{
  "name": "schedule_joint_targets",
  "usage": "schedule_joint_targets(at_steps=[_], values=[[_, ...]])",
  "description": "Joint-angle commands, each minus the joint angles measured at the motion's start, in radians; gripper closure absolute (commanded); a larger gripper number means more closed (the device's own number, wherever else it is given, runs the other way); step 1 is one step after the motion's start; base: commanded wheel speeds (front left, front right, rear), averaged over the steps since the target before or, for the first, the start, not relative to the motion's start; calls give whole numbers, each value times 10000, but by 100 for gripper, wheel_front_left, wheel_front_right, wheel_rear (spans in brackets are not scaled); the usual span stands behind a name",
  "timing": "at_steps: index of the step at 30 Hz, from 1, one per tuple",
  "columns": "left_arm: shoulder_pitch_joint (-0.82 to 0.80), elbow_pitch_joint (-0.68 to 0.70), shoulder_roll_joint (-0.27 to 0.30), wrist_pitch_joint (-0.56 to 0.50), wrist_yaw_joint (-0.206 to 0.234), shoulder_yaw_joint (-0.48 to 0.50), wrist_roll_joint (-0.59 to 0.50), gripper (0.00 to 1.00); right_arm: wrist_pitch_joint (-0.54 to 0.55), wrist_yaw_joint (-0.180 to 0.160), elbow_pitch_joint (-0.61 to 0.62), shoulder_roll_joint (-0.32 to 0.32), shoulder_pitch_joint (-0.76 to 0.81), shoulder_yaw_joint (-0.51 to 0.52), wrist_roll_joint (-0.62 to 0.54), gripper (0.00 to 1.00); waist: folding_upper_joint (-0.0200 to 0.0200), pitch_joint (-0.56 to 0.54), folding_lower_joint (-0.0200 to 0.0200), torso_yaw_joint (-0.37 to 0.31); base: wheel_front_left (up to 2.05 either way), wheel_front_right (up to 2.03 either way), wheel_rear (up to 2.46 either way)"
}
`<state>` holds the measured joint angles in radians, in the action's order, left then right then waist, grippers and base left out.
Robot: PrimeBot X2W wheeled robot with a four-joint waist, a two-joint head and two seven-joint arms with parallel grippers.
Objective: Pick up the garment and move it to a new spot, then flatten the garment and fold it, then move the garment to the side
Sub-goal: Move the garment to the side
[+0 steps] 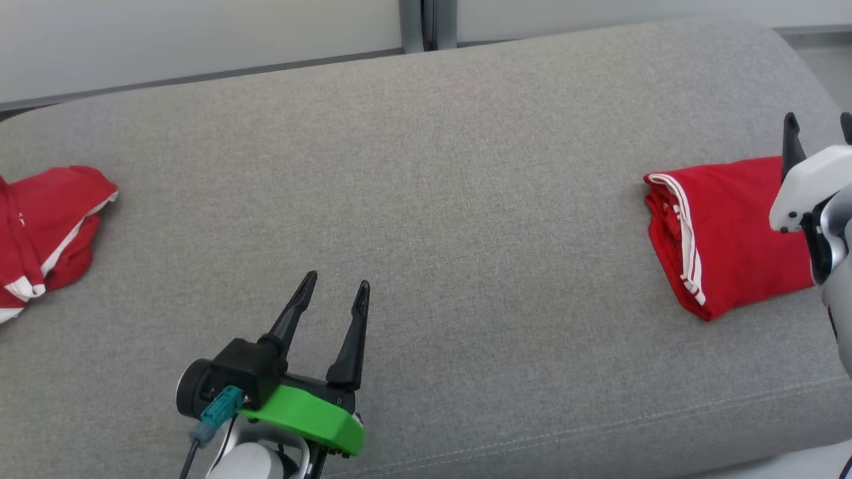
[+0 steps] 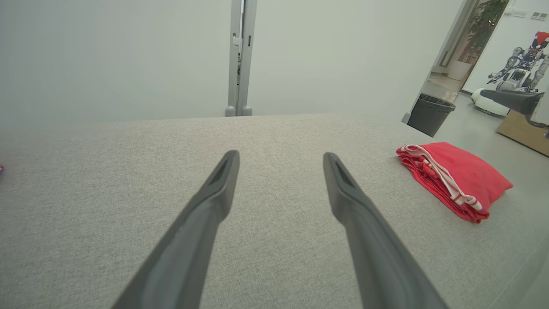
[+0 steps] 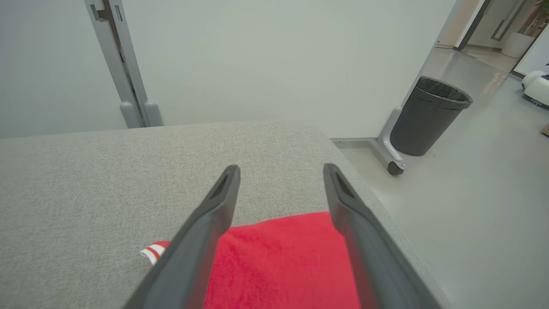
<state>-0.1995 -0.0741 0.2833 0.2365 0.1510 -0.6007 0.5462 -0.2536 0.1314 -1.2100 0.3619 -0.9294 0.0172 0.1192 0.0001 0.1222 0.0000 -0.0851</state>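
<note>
At the left end of the grey cushion (image 1: pixel 426 173) a crumpled red garment (image 1: pixel 46 226) with white trim lay bunched, partly cut off by the head view's edge. Over the cushion's near middle the left gripper (image 1: pixel 337 279) hovered with its two dark fingers spread apart and nothing between them, bare fabric beneath. Near the cushion's right end lay the folded red garment (image 1: pixel 725 233), a compact stack with its white-striped edge turned toward the cushion's middle. The right gripper (image 3: pixel 281 168) stood at that same end, directly above the folded garment. Its fingers were parted and gripped nothing, and the red cloth showed between them in the right wrist view. The fingertips did not touch the cloth. On the floor past the cushion's far right corner stood a dark round waste bin (image 3: pixel 429 120) with a black liner (image 3: pixel 444 91) folded over its rim. The inside of the bin could not be seen.
</note>
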Motion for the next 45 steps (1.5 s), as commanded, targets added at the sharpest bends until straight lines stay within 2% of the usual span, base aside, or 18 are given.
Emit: schedule_joint_targets(at_steps=[1, 4, 10, 17, 23, 30, 34, 42, 45], values=[[174, -111, -44, 68, 194, 184, 55, 0, -85, -14, 192, -74, 395, 41, 143, 0, -1, -751, 0, 271, 0, 0, 0], [343, -191, -102, 112, 385, 366, 142, 0, -123, -14, 576, -242, 735, -72, 274, 0, -1, -1031, 0, 351, 0, 0, 0], [635, -398, -119, 206, 782, 976, 328, 0, -124, -14, 2268, -468, 2089, -297, 738, 0, -1, -1581, 0, 634, 0, 0, 0], [607, -835, 7, 253, 1031, 1417, 172, 0, -127, -14, 3751, -679, 3551, -488, 1043, 0, -1, -2059, 0, 1105, 0, 0, 0], [554, -1378, 278, 233, 840, 1317, 4, 0, 64, -14, 4842, -1031, 4603, -614, 1063, 0, -1, -2385, 0, 1355, 0, 0, 0], [790, -1756, 579, 83, 567, 1128, 3, 0, 358, -14, 6182, -1719, 6003, -282, 722, 0, -1, -2720, 0, 1587, 0, 0, 0], [1111, -1666, 604, 173, 584, 1337, 185, 0, 595, -12, 6932, -2245, 6860, 45, 463, 0, -1, -2889, 0, 1722, 0, 0, 0], [1931, -1126, 741, 273, 240, 1484, 51, 0, 1052, -12, 8286, -2942, 8405, -70, -104, 0, -1, -3018, 0, 1777, 0, 0, 0], [2220, -1066, 775, 286, 432, 1583, -53, 0, 1224, -12, 8652, -3040, 8880, -153, -303, 0, -1, -3045, 0, 1753, 0, 0, 0]])
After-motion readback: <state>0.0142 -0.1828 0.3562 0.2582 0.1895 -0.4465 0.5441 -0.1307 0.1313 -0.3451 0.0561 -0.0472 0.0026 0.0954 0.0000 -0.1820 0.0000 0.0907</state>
